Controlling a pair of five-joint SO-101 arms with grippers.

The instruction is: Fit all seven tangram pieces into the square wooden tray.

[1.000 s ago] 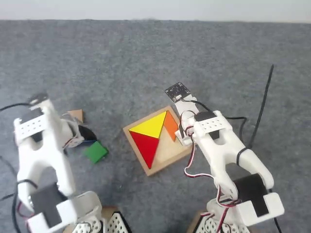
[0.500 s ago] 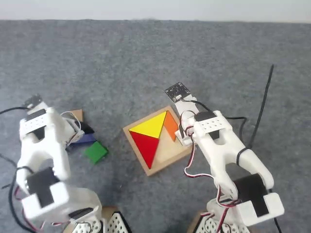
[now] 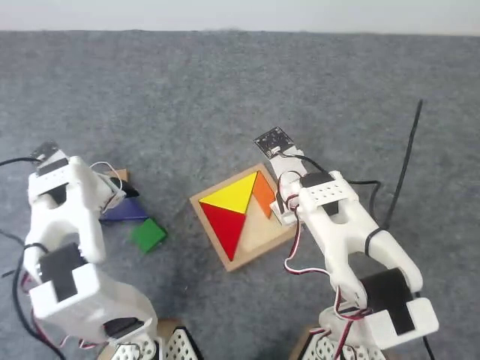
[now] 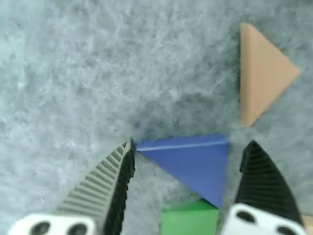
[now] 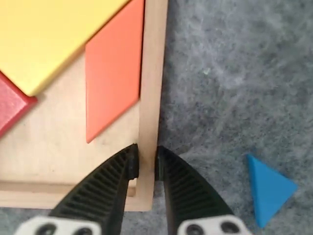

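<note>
This looks like a robotics lab bench: a table covered in grey felt (image 3: 187,90) stands against a bare pale wall (image 3: 240,13). On it are the white plastic left arm (image 3: 64,225) and right arm (image 3: 345,232), with exposed wires (image 3: 300,264) and a loose black cable (image 3: 405,165). A square wooden tray (image 3: 261,229) lies between them.

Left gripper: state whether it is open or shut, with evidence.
Open: the left gripper is spread wide, one finger on either side of the blue triangle.
</note>
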